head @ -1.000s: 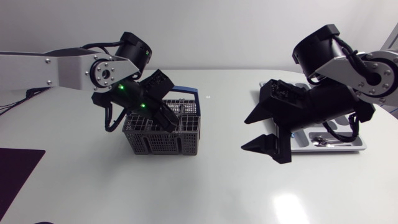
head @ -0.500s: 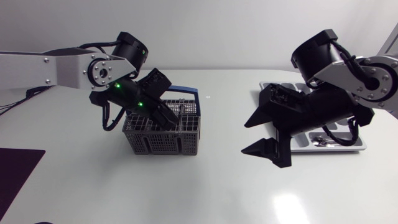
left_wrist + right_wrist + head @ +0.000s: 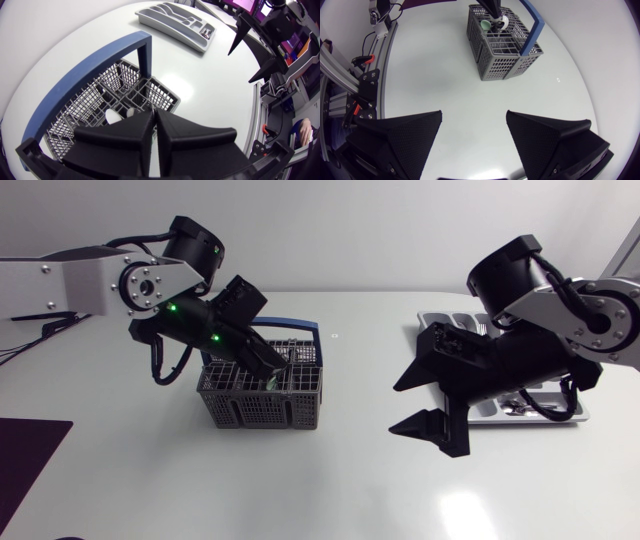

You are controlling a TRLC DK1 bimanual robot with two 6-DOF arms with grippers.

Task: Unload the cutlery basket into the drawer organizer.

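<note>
Head view has the left hand [image 3: 268, 363] sunk into the cutlery basket [image 3: 262, 408], which stands on the bench [image 3: 320, 480] well apart from the drawer organizer [image 3: 560, 418] on the far right. In the left wrist view its two fingers are pressed almost together, only a thin slit between them, with a white piece [image 3: 113, 117] just ahead of the tips. Whether a handle is pinched in that slit I cannot tell. The right hand [image 3: 393, 406] hangs above the bench beside the organizer, spread wide and holding nothing.

The main risk, as I judge it, is the lift. If the pinch is only on the tip of the white piece, it could swivel or slip free on the way up and drop back among the grid cells. The light wire basket could also come up with the hand should the piece snag on a divider. The blue handle [image 3: 300, 330] arches right over the compartments, so a careless rise or swing toward the right could knock it and drag or tip the basket.

A second hazard lies on the route: the open right hand sits between basket and organizer, and a straight carry could bring the two arms together. Several utensils [image 3: 515, 408] already lie in the organizer — a drop from too high might bounce off them into the wrong slot.
</note>
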